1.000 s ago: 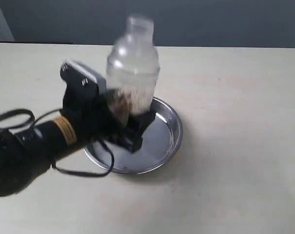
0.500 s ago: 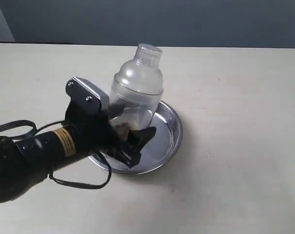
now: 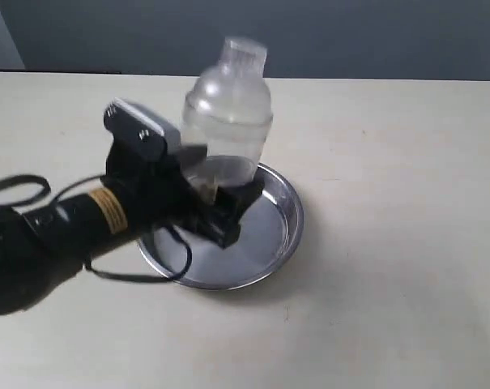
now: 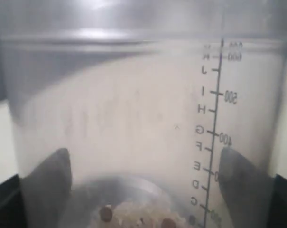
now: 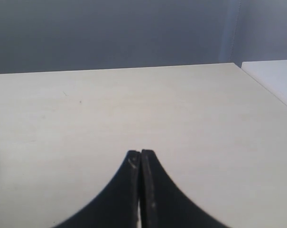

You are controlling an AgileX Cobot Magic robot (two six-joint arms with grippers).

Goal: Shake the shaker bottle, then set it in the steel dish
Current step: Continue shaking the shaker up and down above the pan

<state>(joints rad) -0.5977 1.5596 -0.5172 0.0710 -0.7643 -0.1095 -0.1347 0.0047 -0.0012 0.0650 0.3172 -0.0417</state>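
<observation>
one pale table [image 3: 406, 243] spreads under everything. the black left arm [image 3: 58, 235] reaches in from the near left. the steel dish [image 3: 270, 235] sits near the middle, partly hidden by that arm. the shaker bottle [image 3: 228, 113] stands upright over the dish's far left part, slightly blurred, its base hidden. the left gripper [image 3: 216, 188] is clamped on the bottle's lower body. the right gripper [image 5: 141, 161] has its fingers pressed together over bare table. brown granules [image 4: 134, 216] lie low inside the bottle
</observation>
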